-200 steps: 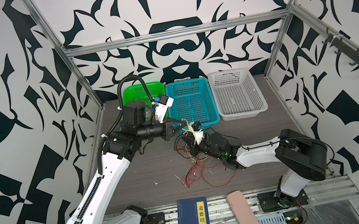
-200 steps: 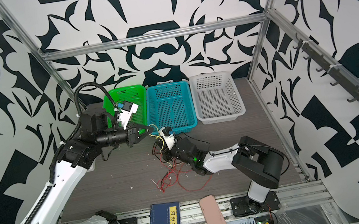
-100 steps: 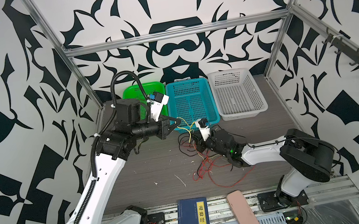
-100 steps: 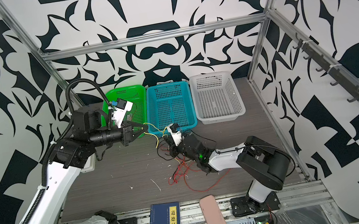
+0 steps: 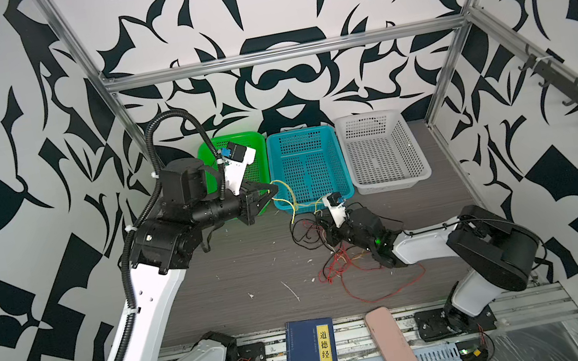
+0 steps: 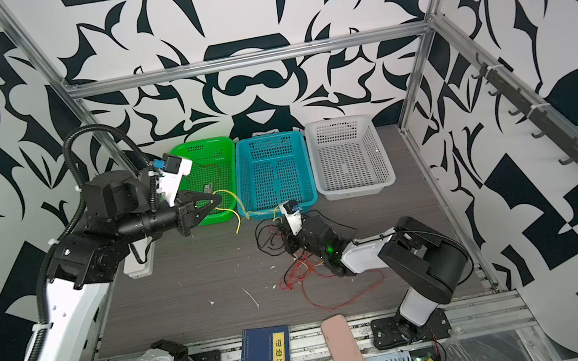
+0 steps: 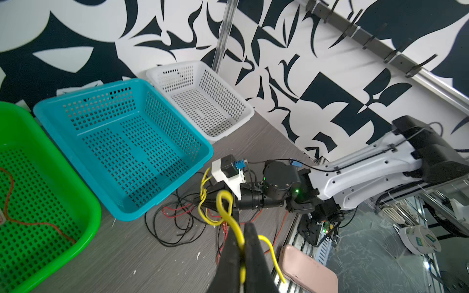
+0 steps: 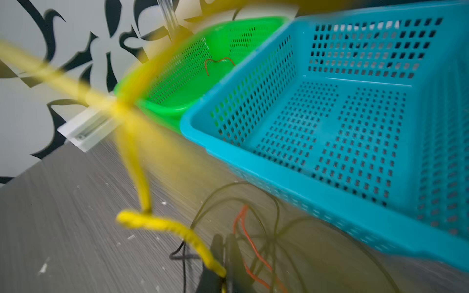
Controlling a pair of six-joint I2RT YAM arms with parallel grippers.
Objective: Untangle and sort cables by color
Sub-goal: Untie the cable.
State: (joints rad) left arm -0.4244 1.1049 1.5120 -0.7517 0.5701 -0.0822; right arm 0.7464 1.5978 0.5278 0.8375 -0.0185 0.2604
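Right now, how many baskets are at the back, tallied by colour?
Green basket: 1
Blue basket: 1
White basket: 1
Total: 3

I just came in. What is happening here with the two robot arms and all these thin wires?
The two arms hold one yellow cable between them. The left gripper is shut on it, raised by the front edge of the green basket. The right gripper, low beside the tangle of red and black cables on the table, is shut on what looks like the same cable. One red cable already lies in the green basket. The rest is not yet sorted.
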